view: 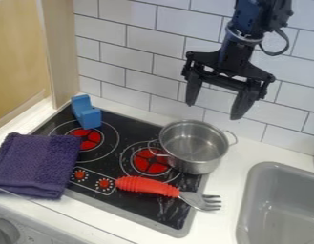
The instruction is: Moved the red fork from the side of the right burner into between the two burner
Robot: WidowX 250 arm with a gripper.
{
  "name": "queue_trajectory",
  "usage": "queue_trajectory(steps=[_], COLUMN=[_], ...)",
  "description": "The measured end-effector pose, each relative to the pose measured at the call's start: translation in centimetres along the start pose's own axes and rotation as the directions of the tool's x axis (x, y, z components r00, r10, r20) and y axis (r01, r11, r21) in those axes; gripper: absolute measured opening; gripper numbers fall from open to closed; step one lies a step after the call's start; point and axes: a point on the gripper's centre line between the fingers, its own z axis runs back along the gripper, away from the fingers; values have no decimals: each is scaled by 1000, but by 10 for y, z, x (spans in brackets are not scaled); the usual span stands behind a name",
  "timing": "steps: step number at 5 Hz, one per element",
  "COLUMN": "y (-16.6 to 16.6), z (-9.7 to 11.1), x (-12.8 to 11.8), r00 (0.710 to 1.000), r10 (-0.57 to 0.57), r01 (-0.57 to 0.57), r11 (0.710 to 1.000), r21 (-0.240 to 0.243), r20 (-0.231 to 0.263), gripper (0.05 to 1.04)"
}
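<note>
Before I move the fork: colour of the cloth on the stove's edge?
Dark purple; the cloth shows best in the camera view.

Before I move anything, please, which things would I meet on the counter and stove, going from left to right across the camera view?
Purple cloth → blue object → red-handled fork → silver pot → grey sink.

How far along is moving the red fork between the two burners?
Nothing looks done yet: the fork lies in front of the right burner, tines over the counter. Nothing is in hand; the jaws hang open and empty. Left: grasp the fork and set it between that burner and the left burner.
</note>
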Motion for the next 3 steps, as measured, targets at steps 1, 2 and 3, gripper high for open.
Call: queue_trajectory(steps=[1, 2, 3], y=[2, 8, 18], z=[-13, -15, 1], x=[-8, -10, -12], r00=[999, 999, 981], r10=[-7, 49, 196], r01=[8, -47, -196], r11=[1000, 997, 979], r21=[28, 62, 53], r20=[-40, -25, 16], gripper=[999, 999, 999])
